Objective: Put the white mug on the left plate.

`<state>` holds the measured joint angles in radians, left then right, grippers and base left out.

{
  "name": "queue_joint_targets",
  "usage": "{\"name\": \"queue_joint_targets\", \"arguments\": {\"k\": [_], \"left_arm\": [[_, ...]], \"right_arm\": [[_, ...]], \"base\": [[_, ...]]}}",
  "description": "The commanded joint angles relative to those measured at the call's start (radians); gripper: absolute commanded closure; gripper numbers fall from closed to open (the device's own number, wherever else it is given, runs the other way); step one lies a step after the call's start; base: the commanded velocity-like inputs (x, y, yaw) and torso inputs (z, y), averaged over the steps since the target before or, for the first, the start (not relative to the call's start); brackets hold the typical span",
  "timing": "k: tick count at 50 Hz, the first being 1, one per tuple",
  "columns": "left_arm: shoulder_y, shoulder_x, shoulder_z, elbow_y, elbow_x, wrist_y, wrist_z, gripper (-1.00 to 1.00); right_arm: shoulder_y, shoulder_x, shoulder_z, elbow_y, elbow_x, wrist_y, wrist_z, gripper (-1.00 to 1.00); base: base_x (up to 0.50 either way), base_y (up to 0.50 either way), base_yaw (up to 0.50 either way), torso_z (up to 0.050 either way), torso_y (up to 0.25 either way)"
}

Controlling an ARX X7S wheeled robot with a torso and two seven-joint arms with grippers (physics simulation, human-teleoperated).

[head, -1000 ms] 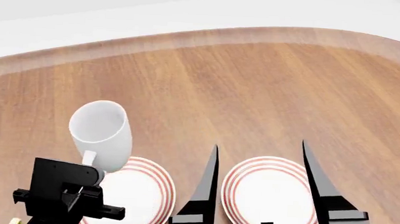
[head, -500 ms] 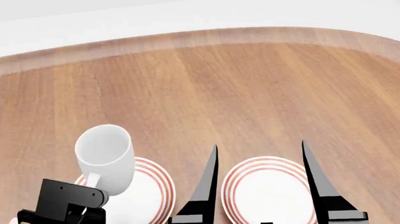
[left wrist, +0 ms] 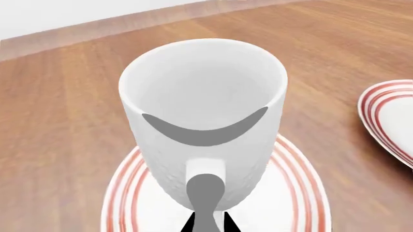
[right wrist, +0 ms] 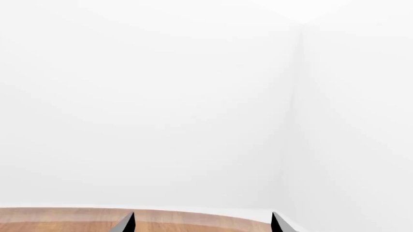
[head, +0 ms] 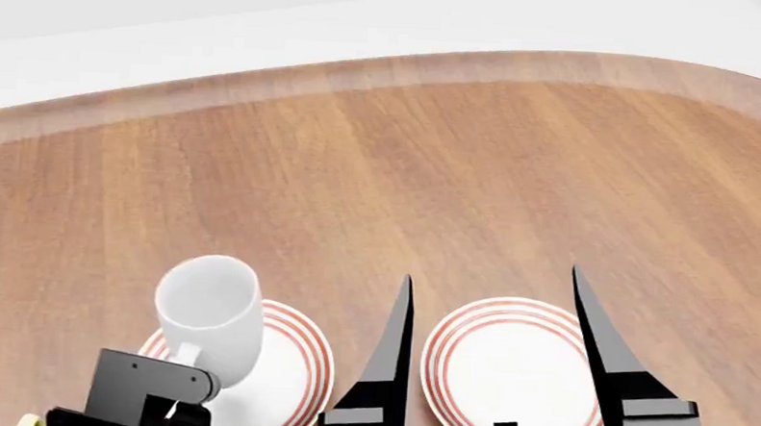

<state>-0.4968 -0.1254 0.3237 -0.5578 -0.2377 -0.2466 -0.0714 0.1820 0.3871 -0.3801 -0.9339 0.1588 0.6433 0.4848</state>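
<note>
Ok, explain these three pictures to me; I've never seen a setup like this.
It is a simulated two-armed robot at a wooden table. The head view looks down from the robot's head; the other two come from cameras near each claw. The left claw grips the white mug by its handle, holding it above the left plate, a white plate with red rings. A second matching plate lies beside it. The right claw hangs open, holding nothing, its camera facing a blank wall.

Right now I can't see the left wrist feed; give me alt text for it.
The white mug, upright and empty, fills the view, held by its handle in the left gripper directly over the left plate. The second plate's rim shows at one side on the wooden table.
</note>
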Motion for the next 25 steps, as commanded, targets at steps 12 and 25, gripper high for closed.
{"name": "queue_joint_targets", "arguments": {"k": [12, 25], "left_arm": [[-0.056, 0.026, 0.019, -0.186, 0.004, 0.091, 0.013, 1.0], [-0.058, 0.027, 0.027, -0.205, -0.002, 0.101, 0.012, 1.0]], "right_arm": [[0.001, 0.004, -0.007, 0.01, 0.004, -0.007, 0.005, -1.0], [0.005, 0.004, -0.008, 0.008, 0.009, -0.004, 0.009, -1.0]], "base": [[0.0, 0.0, 0.0, 0.0, 0.001], [0.0, 0.0, 0.0, 0.0, 0.0]]}}
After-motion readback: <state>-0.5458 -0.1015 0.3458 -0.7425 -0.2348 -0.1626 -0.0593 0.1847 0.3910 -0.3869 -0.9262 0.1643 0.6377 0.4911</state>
